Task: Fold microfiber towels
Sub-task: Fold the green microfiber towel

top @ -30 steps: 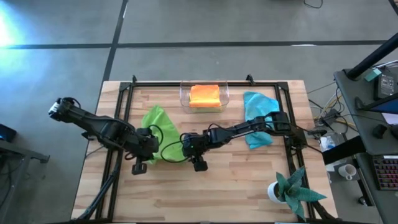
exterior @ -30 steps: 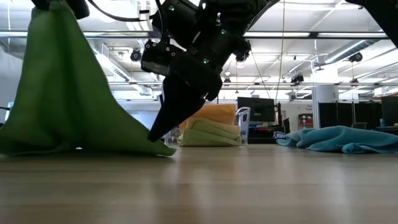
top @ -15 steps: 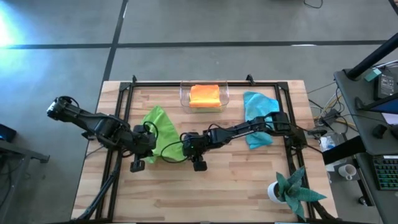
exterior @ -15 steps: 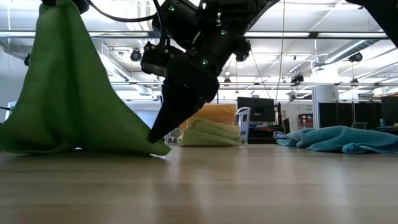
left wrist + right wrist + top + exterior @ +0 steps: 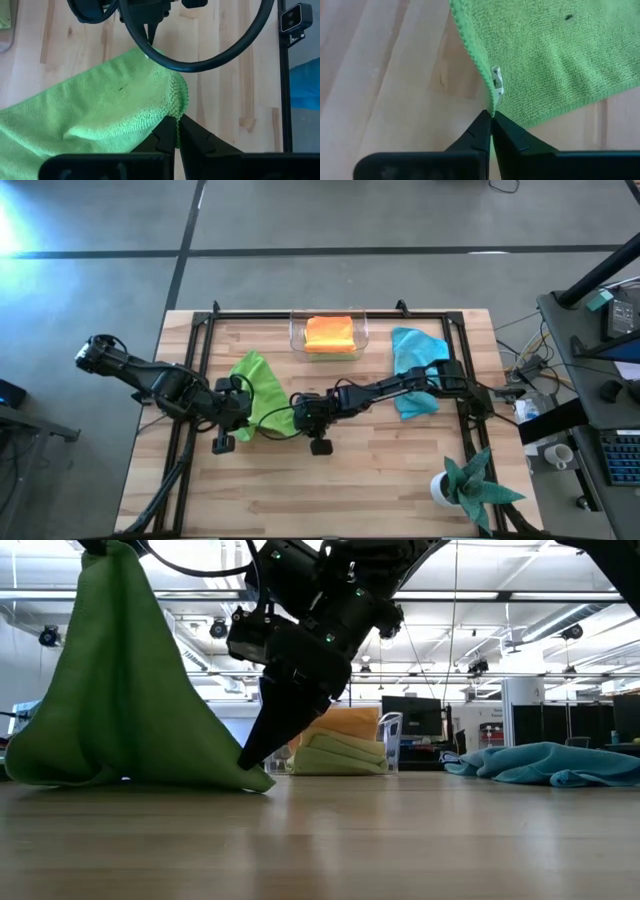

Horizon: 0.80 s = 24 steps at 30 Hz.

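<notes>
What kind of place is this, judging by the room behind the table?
Probably an open-plan lab or workshop: ceiling strip lights, a monitor behind the wooden table, and a cluttered equipment desk on concrete floor.

Left gripper [image 5: 177, 131]: raised, fingers closed, arm reaching in from the left. Right gripper [image 5: 491, 119]: low at the counter centre, fingers closed, arm extended from the right.

Bright even ceiling striplights, glare on floor [image 5: 20, 225] at left, soft shadows, table [image 5: 400, 840] foreground blurred in low view
</notes>
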Each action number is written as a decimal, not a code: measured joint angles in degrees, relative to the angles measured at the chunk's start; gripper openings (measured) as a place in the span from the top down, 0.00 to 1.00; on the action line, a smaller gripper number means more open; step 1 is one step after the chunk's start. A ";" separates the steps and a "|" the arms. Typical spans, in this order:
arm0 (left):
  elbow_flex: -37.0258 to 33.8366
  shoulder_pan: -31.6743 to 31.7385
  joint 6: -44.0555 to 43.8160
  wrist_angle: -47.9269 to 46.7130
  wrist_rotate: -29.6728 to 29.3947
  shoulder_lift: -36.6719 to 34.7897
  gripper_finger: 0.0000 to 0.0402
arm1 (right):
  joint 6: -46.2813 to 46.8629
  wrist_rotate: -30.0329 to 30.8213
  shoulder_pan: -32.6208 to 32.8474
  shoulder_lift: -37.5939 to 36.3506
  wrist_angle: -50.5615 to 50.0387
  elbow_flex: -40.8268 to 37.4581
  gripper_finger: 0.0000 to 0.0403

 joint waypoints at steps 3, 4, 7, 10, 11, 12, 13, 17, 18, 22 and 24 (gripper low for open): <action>0.00 0.00 0.01 0.00 0.00 0.00 1.00 | 1.57 -0.02 0.00 -0.69 -3.02 -0.03 0.98; 0.00 0.00 0.01 0.00 0.02 0.00 1.00 | 2.10 -0.02 0.00 -1.30 -4.51 -0.04 0.98; 0.00 0.00 0.01 0.04 0.02 0.00 1.00 | 2.74 -0.04 0.00 -3.94 -10.88 0.82 0.98; 0.00 0.00 0.01 0.16 0.04 0.00 1.00 | 3.86 -0.04 0.00 -6.75 -15.44 1.73 0.98; -0.01 0.00 0.03 0.32 0.05 0.00 1.00 | 4.52 -0.04 0.00 -7.67 -16.72 2.00 0.98; -0.02 0.01 0.05 0.65 0.21 0.00 1.00 | 5.42 -0.04 0.00 -8.84 -17.64 2.34 0.98; -0.04 0.00 0.15 1.08 0.59 0.01 1.00 | 6.18 -0.06 0.02 -9.90 -18.48 2.72 0.98; -0.04 0.01 0.47 1.53 1.39 0.07 1.00 | 9.20 0.00 0.02 -15.21 -21.60 4.38 0.98; -0.04 0.00 0.47 1.65 1.39 0.07 1.00 | 9.94 0.04 0.02 -16.41 -22.45 4.76 0.98; -0.04 0.02 0.53 2.35 1.37 0.09 1.00 | 11.87 3.13 0.33 -20.87 -25.62 6.94 0.98; 0.13 0.10 0.53 2.30 1.08 0.09 1.00 | 12.23 4.77 0.39 -22.49 -28.04 8.70 0.98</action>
